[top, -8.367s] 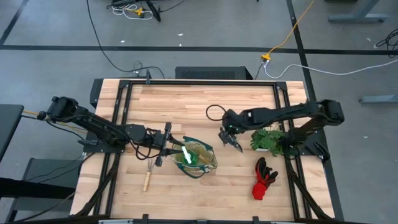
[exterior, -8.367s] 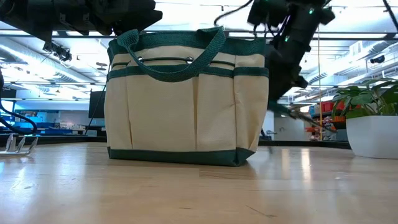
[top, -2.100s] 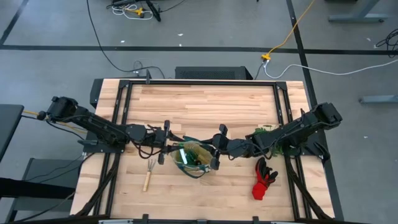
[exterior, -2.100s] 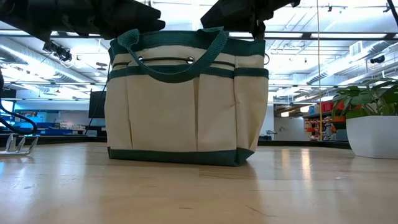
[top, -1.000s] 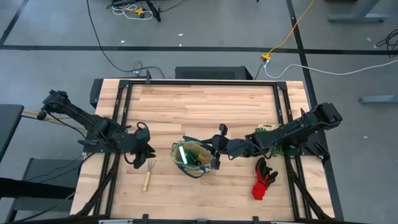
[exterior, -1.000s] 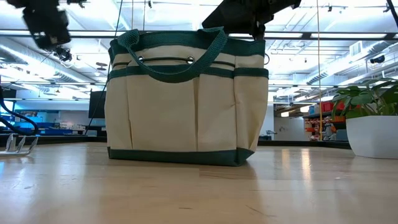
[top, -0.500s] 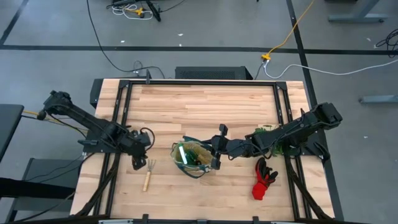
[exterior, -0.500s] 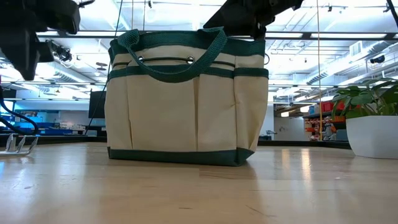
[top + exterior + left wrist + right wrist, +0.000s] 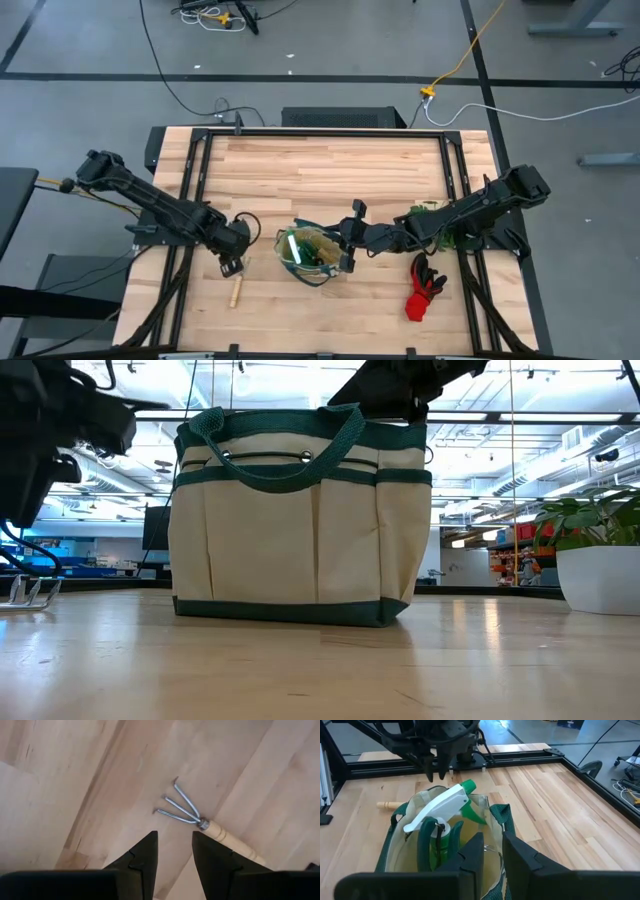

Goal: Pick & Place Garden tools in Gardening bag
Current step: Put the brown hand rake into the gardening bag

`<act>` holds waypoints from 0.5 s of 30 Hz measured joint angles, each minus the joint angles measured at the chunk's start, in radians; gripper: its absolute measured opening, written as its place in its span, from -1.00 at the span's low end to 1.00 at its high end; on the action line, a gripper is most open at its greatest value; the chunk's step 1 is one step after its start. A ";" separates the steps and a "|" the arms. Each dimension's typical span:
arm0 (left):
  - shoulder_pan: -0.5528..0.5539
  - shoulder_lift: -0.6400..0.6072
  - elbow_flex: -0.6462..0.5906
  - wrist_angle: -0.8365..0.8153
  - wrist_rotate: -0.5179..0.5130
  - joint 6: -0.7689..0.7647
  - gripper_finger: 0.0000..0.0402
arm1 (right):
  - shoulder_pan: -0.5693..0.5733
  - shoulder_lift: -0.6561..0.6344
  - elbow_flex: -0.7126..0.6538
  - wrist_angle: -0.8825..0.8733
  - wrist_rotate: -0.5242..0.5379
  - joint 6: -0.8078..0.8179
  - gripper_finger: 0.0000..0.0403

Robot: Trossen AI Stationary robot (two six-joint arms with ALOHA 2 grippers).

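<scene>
Hovering my left gripper (image 9: pixel 172 851), jaws parted and empty, above the rake (image 9: pixel 200 822) to straddle its neck.

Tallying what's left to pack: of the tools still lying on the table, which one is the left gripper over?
The rake, left of the bag. The left gripper hangs over its prongs, fingers open. The gloves lie far off on the bag's right.

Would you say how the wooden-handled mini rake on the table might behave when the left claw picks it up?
The wooden-handled mini rake with metal tines looks rigid, so unlikely to flop. Its round handle may roll or slip. The tine end probably droops if gripped far back.
</scene>
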 joint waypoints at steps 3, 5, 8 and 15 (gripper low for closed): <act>0.001 0.018 0.000 0.000 0.000 0.000 -0.37 | 0.000 0.000 0.000 0.000 0.000 0.000 -0.65; 0.001 0.026 0.000 0.001 0.000 0.000 -0.37 | 0.000 0.000 0.000 -0.002 0.000 0.000 -0.65; 0.001 0.030 0.000 0.001 -0.003 0.000 -0.37 | 0.000 0.000 0.000 -0.005 0.000 0.000 -0.65; 0.001 0.035 -0.021 0.027 -0.010 0.000 -0.37 | 0.000 0.000 0.000 -0.005 0.000 0.000 -0.65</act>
